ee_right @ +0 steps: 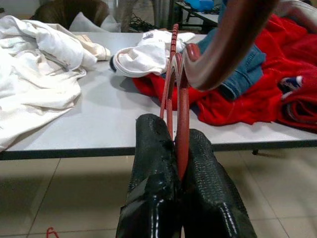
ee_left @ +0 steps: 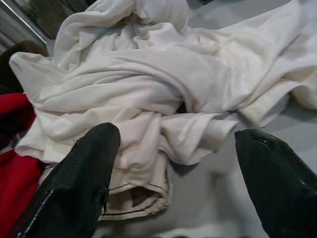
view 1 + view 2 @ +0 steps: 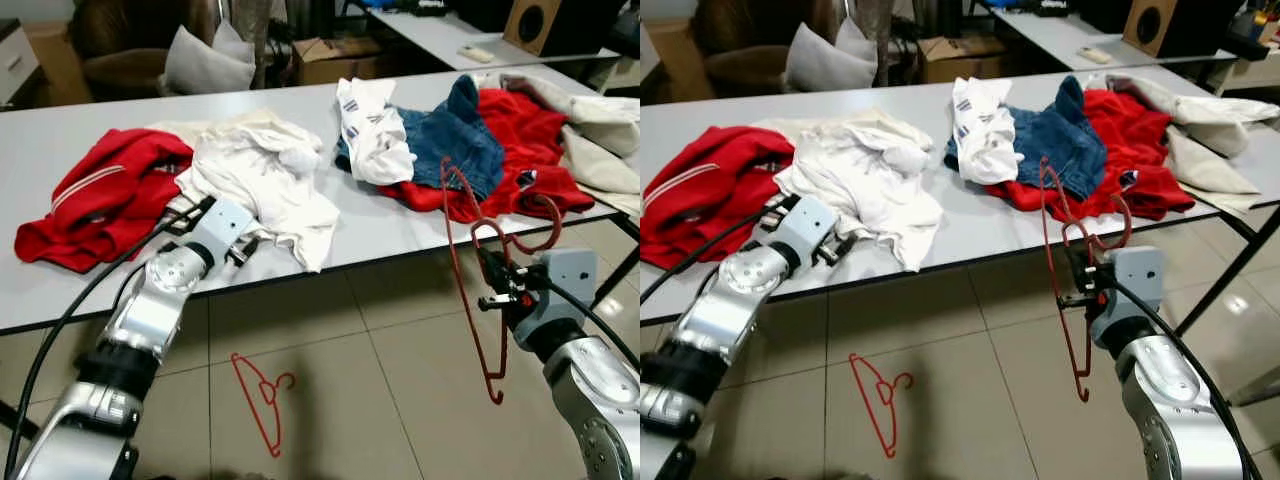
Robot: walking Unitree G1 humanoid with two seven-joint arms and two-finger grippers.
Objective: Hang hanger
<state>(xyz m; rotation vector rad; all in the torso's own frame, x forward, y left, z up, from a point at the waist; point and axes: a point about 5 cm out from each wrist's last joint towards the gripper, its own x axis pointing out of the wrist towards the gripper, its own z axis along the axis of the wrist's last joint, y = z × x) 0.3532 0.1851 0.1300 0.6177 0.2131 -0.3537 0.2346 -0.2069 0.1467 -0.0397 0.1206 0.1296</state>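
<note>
Right gripper (image 1: 173,148) clamped on red hanger (image 3: 470,260) off the table's (image 3: 380,225) near edge, left gripper (image 2: 178,163) spread wide over white shirt (image 2: 163,79) by that edge, second hanger (image 3: 260,398) on floor (image 3: 400,380) in eye views.

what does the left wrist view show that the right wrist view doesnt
Left wrist view alone: the left pincer open, its black fingers spread just short of the white shirt's folded hem.

Right wrist view alone: the right pincer shut on the red hanger, with the blue jeans and red garment piled beyond it, and the tiled floor below the table edge.

Both: the crumpled white shirt lying on the grey table.
</note>
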